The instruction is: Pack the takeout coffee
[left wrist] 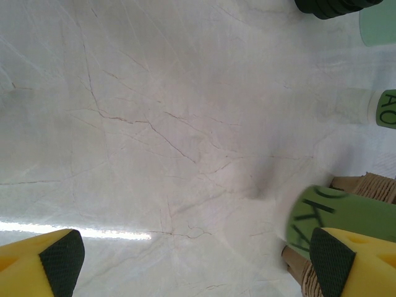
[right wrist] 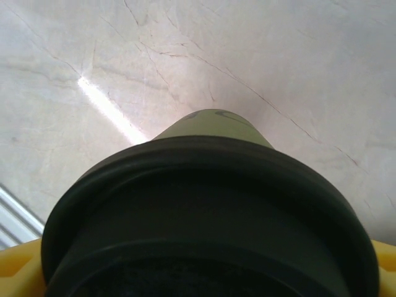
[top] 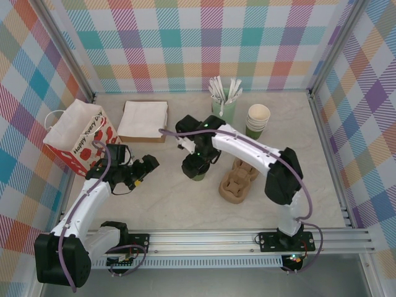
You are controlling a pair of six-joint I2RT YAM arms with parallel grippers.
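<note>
The takeout coffee (top: 198,176), a green cup with a black lid, is held upright in the air over the table's middle. My right gripper (top: 197,166) reaches down over it, one finger on each side. In the right wrist view the black lid (right wrist: 210,210) spans the whole gap of my right gripper (right wrist: 210,275) between the yellow fingers (right wrist: 18,272), with the green cup wall (right wrist: 213,127) beyond; the pads are hidden. My left gripper (top: 145,167) hovers left of the cup, apart from it, and is open (left wrist: 198,260) over bare table.
A cardboard cup carrier (top: 238,182) lies just right of the coffee. A red-and-white paper bag (top: 77,136) stands at the left. At the back are a flat napkin box (top: 143,120), a pot of stirrers (top: 224,108) and stacked lidless cups (top: 258,120).
</note>
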